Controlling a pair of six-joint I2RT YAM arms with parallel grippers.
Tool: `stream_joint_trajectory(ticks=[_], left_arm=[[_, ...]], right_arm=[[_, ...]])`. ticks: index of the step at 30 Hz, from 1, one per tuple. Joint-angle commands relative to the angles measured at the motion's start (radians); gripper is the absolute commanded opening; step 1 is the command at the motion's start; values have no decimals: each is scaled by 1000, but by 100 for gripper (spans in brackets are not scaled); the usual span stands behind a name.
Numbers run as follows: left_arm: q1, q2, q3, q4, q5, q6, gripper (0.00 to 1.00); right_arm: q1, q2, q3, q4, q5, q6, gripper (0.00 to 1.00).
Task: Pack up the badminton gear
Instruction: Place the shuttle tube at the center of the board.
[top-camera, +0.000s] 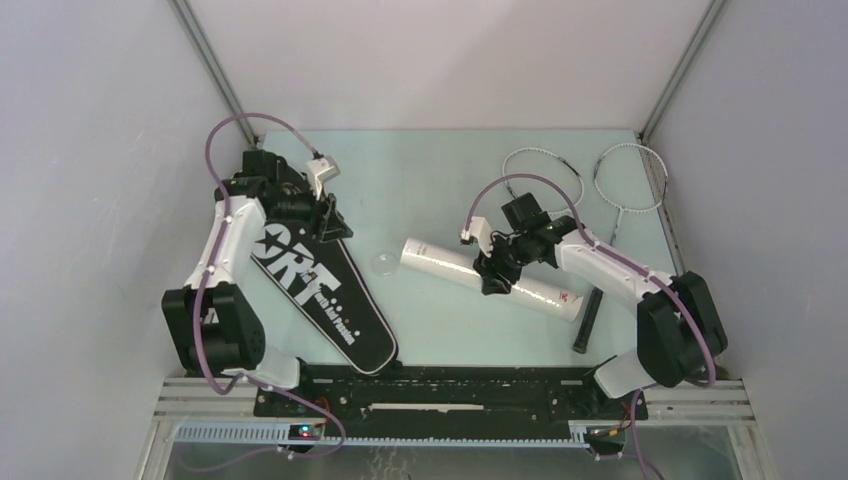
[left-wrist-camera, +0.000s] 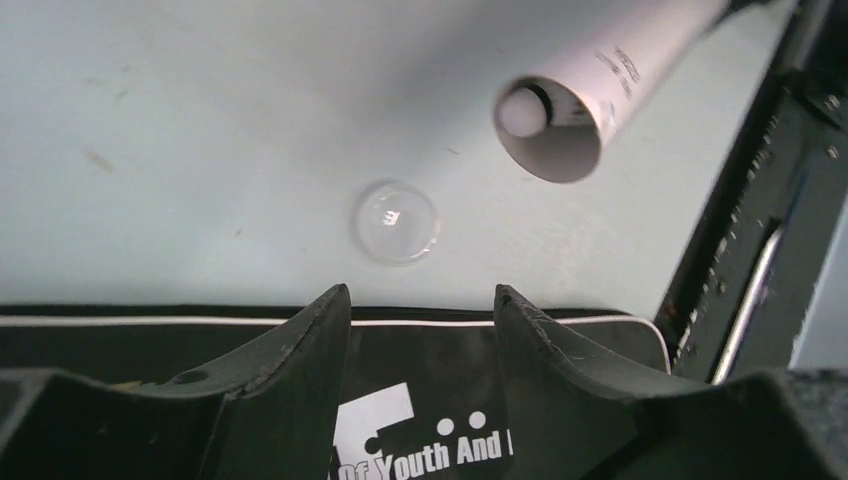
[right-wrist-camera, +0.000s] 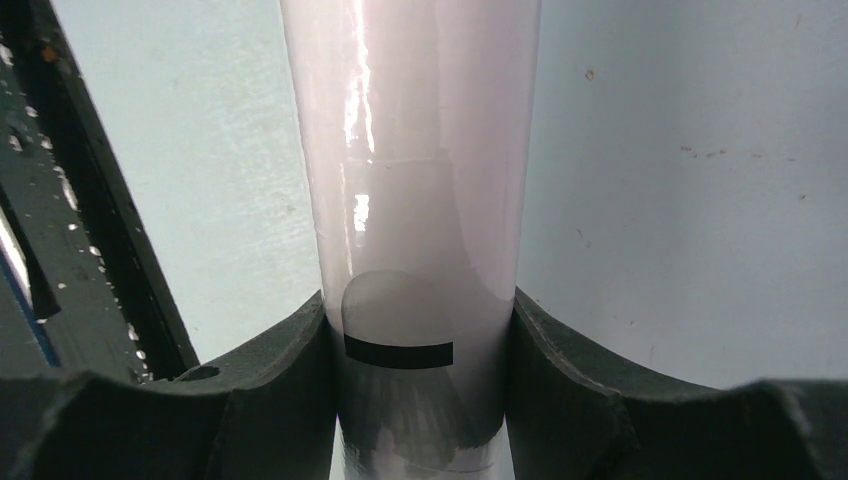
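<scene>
The long white tube (top-camera: 535, 288) lies slanted across mid-table, and my right gripper (top-camera: 497, 272) is shut on it near its middle. In the right wrist view the tube (right-wrist-camera: 410, 150) fills the gap between the fingers, and a shuttlecock (right-wrist-camera: 398, 318) shows through its wall. Its open end (left-wrist-camera: 560, 125) faces my left wrist camera, with a white shuttlecock cork (left-wrist-camera: 522, 110) inside. The black "SPORT" bag (top-camera: 330, 310) lies at the left. My left gripper (top-camera: 335, 228) hovers open over the bag (left-wrist-camera: 430, 440), its fingers (left-wrist-camera: 300, 345) holding nothing. Two racquets (top-camera: 541, 175) (top-camera: 630, 178) lie at the back right.
A small clear round lid (top-camera: 384, 262) lies on the table between bag and tube, seen ahead of the left fingers as the lid (left-wrist-camera: 397, 222). A black racquet handle (top-camera: 588, 318) reaches toward the near edge. A black rail (top-camera: 450, 385) runs along the front.
</scene>
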Motion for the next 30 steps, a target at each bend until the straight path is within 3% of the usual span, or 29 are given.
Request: stream_joint_trajectory(ticks=[1, 9, 19, 22, 28, 30], left_arm=[[-3, 39, 54, 182, -193, -325, 61], [-72, 148, -83, 425, -230, -618, 69], [-162, 226, -121, 538, -313, -704, 68], [-164, 218, -155, 563, -337, -716, 68], [-160, 157, -228, 581, -355, -693, 71], [-148, 114, -250, 593, -338, -686, 72]], right_arm=[[20, 31, 44, 21, 72, -17, 27], [59, 117, 45, 31, 155, 7, 27], [89, 259, 99, -16, 262, 24, 30], [89, 267, 99, -20, 260, 19, 45], [107, 217, 103, 4, 302, 22, 93], [109, 205, 127, -11, 298, 23, 99]])
